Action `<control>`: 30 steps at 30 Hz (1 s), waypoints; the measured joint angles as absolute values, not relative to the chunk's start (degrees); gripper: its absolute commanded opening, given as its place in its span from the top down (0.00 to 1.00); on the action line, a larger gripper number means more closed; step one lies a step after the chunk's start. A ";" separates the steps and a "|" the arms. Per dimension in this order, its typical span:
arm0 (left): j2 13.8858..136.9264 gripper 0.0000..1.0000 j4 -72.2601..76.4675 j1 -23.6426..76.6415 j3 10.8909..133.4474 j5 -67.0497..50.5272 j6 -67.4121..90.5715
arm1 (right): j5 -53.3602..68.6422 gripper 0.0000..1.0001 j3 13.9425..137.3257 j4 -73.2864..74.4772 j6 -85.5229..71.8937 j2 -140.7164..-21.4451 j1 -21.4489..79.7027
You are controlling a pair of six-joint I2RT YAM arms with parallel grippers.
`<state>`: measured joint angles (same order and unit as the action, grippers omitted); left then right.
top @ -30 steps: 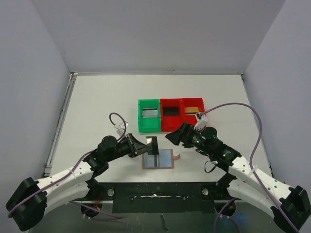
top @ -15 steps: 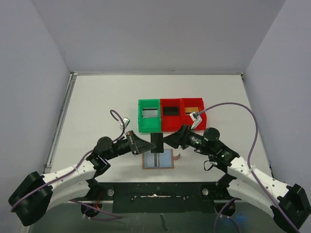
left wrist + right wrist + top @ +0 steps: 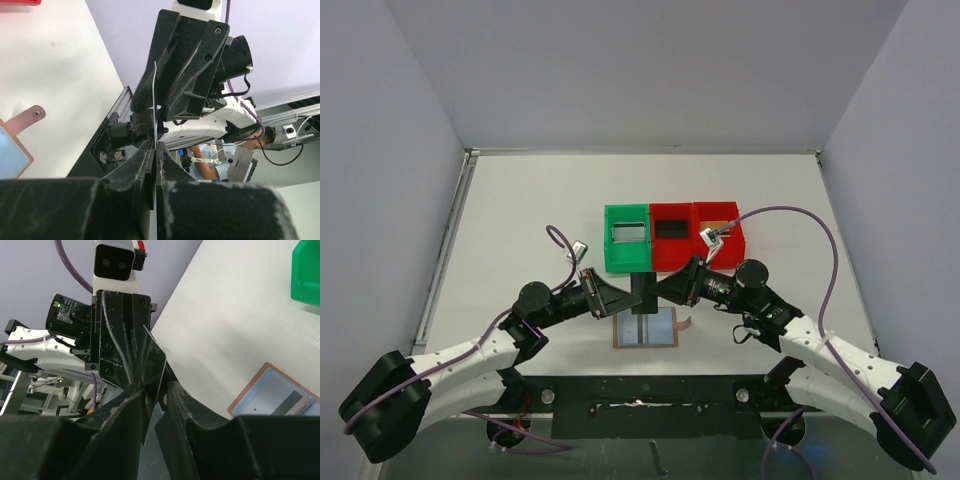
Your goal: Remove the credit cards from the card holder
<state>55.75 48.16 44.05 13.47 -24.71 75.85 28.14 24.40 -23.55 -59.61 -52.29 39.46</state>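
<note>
The view from above is bright and even. Light falls from overhead, so the white surface glows softly, with no hot spots. Only small, soft shadows lie under the left tool and the right tool. This view is sharp all over.

In both wrist views the tool's own fingers, right up by the lens, are dark and blurry. Past them the surface is very bright, almost washed out. In the left wrist view the black card shows edge on. Its edge catches the light as a thin pale line just beyond the left tool.
</note>
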 measured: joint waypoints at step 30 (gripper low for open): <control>47.86 0.31 26.06 43.27 19.07 -20.18 65.71 | 27.31 1.00 29.19 -10.20 -52.34 -47.13 37.36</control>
<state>47.86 26.06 43.27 19.07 -20.18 65.71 27.31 29.19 -10.20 -52.34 -47.13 37.36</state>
